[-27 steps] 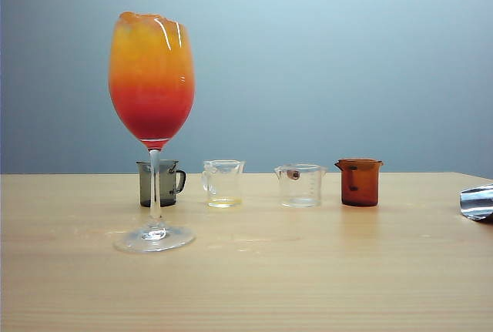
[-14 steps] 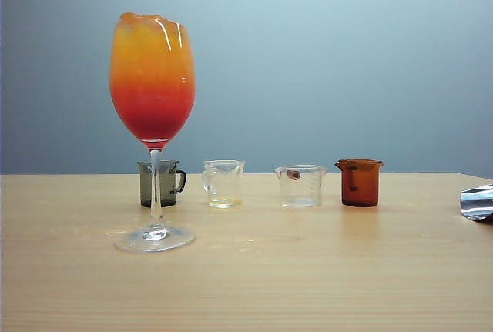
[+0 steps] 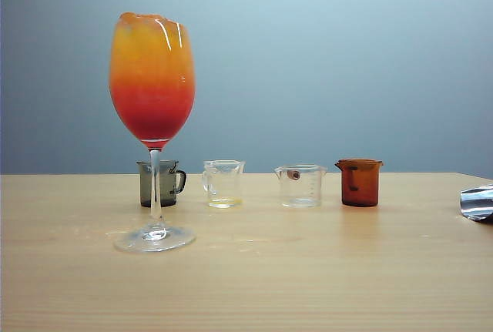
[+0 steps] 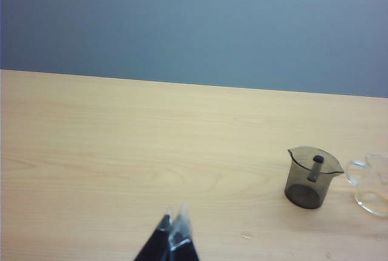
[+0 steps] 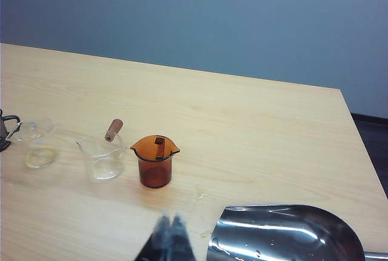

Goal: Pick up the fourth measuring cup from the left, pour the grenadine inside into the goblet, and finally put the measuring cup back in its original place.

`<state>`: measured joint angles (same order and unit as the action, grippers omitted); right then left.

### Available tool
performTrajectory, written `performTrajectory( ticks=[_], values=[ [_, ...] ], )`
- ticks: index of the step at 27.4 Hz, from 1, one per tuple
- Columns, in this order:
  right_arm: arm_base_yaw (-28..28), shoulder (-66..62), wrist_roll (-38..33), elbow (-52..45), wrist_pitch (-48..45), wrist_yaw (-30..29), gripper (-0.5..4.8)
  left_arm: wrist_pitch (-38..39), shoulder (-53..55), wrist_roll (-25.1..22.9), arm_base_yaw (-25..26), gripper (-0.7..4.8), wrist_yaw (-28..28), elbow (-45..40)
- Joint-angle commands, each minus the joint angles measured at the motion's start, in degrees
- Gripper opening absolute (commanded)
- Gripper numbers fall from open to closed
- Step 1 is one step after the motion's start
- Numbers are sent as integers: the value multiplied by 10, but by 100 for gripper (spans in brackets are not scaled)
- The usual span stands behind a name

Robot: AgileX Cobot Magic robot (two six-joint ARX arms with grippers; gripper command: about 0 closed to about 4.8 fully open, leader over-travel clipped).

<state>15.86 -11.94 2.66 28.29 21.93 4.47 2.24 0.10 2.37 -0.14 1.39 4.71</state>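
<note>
Both jaws closed, nothing legible.

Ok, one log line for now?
amber-brown handled measuring cup: back in row | tall clear goblet: layered red-orange | left pincer: shut | right pincer: shut

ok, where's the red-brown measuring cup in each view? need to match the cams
Exterior view: the red-brown measuring cup is the rightmost of the four cups in the back row, right of centre.
Left wrist view: not in it; only the grey cup and part of a clear cup show.
Right wrist view: the red-brown measuring cup stands left of centre, beyond the shut right tool.
Shared landmark: the grey cup, at the row's far left end.
</note>
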Motion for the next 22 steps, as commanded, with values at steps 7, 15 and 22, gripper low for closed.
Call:
performTrajectory(
  ticks=[7, 15, 22],
  values=[
    [0, 1, -1, 3, -7, -1, -4, -72, 0, -4, 0, -5, 10, -42],
    [0, 1, -1, 3, -7, -1, -4, -74, 0, -4, 0, -3, 10, -42],
    [0, 1, -1, 3, -7, -1, -4, -72, 0, -4, -1, -3, 10, -42]
  ],
)
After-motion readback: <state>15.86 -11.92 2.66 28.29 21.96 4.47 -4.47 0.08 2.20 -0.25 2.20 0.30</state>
